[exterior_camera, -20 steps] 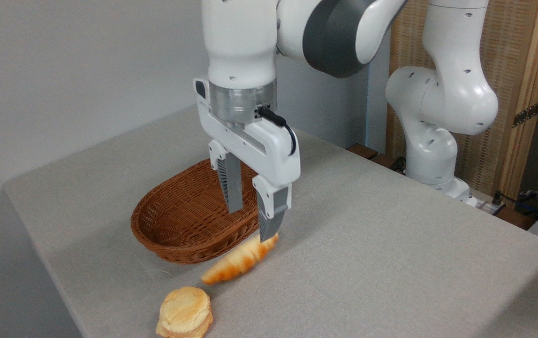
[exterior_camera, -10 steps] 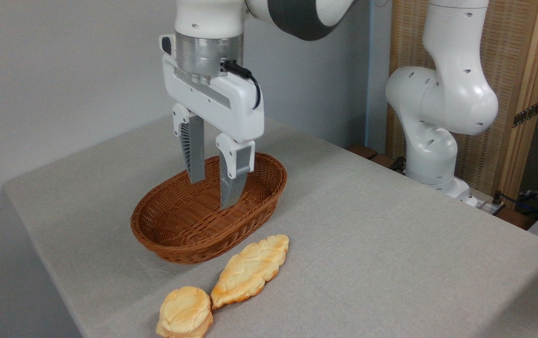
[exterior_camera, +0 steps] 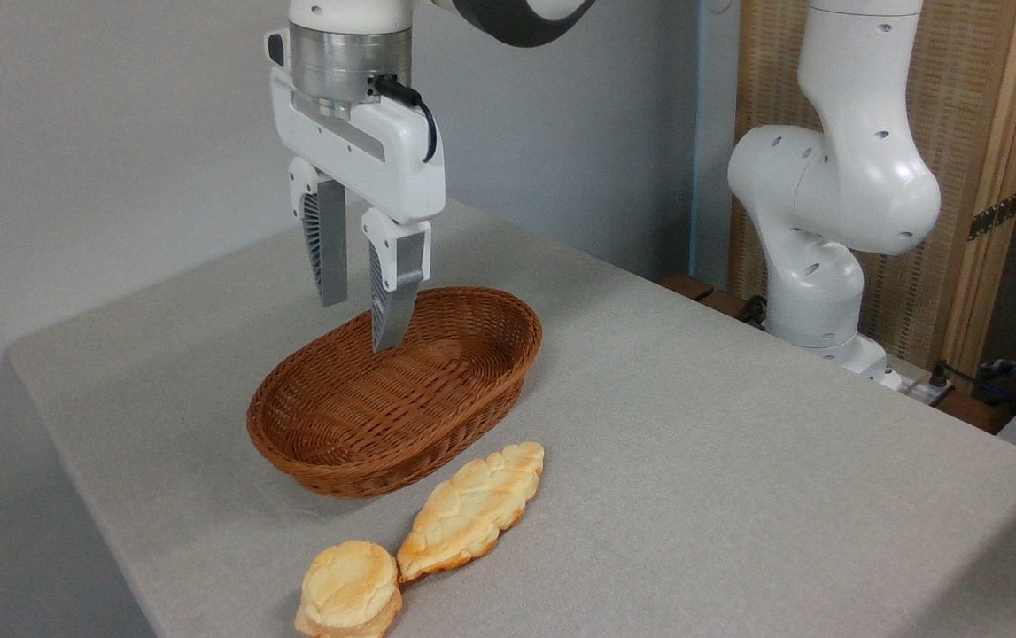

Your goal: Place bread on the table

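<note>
Since the earlier frames the claw [exterior_camera: 359, 321] has let go of the bread [exterior_camera: 470, 510], lifted, and swung back and to the left; it now hangs above the far-left rim of the basket [exterior_camera: 392, 390]. A second ago one finger was still at the loaf's upper end with the loaf tilted and blurred; now the loaf lies flat and sharp.

Claw state: fingers fully open, nothing between them, so empty.

Bread position: flat on the counter [exterior_camera: 738, 461], just in front of the basket, long axis running diagonally, upper tip near the basket's front wall. Lower tip touches or nearly touches the small round bun [exterior_camera: 349, 590] near the counter's front edge; can't tell which. Basket looks empty inside.

Judgement: task looks done, since the loaf is out of the basket, resting on the cloth and released. Loaf has barely shifted in the last half second, so it seems settled. Nothing left but the arm clearing away. No obvious risk: the claw is well apart from the loaf.
</note>
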Motion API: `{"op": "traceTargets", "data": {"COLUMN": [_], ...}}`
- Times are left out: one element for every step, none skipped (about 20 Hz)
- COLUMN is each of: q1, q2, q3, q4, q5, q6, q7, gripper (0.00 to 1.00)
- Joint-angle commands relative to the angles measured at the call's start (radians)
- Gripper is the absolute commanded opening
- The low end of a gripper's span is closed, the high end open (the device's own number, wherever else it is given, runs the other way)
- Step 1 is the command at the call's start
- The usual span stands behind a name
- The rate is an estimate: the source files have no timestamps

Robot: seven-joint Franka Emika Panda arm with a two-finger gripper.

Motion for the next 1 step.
{"op": "traceTargets", "data": {"q1": [0.003], "q2": [0.006], "q3": [0.002], "q4": [0.035], "q5": [-0.018], "q6": [-0.020], "q7": [-0.053], "gripper": [1.00]}}
